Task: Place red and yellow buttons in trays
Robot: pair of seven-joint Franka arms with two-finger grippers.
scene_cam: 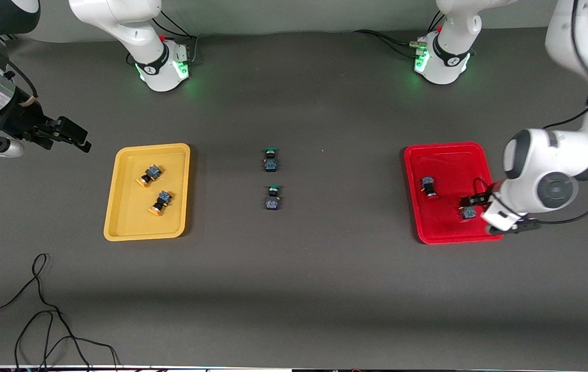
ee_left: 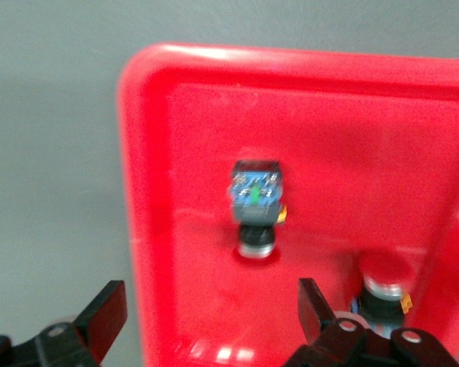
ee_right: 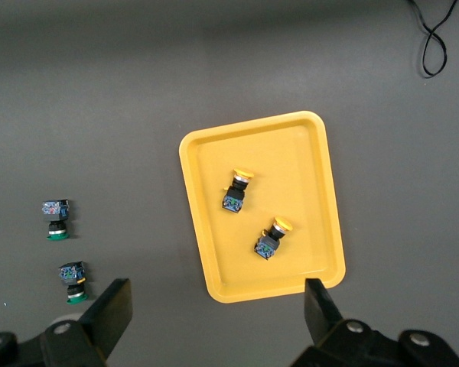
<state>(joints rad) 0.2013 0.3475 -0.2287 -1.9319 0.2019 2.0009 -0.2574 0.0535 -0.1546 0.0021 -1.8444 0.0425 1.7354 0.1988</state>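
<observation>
The red tray [scene_cam: 448, 165] lies toward the left arm's end of the table and holds two red buttons [scene_cam: 428, 186] [scene_cam: 468, 213]. My left gripper [scene_cam: 473, 202] hangs open and empty low over that tray, close to the second button. The left wrist view shows the red tray [ee_left: 329, 138], both red buttons [ee_left: 256, 202] [ee_left: 382, 292] and my open left gripper [ee_left: 213, 321]. The yellow tray [scene_cam: 128, 222] holds two yellow buttons [scene_cam: 149, 174] [scene_cam: 161, 202]. My right gripper [scene_cam: 73, 135] is open and empty, high beside that tray. The right wrist view shows the yellow tray [ee_right: 306, 153], both yellow buttons [ee_right: 237, 189] [ee_right: 272, 237] and my right gripper [ee_right: 214, 313].
Two green-capped switches [scene_cam: 270, 159] [scene_cam: 273, 197] lie on the dark table midway between the trays; they also show in the right wrist view [ee_right: 56, 218] [ee_right: 73, 279]. A loose black cable [scene_cam: 41, 310] lies near the front camera, toward the right arm's end.
</observation>
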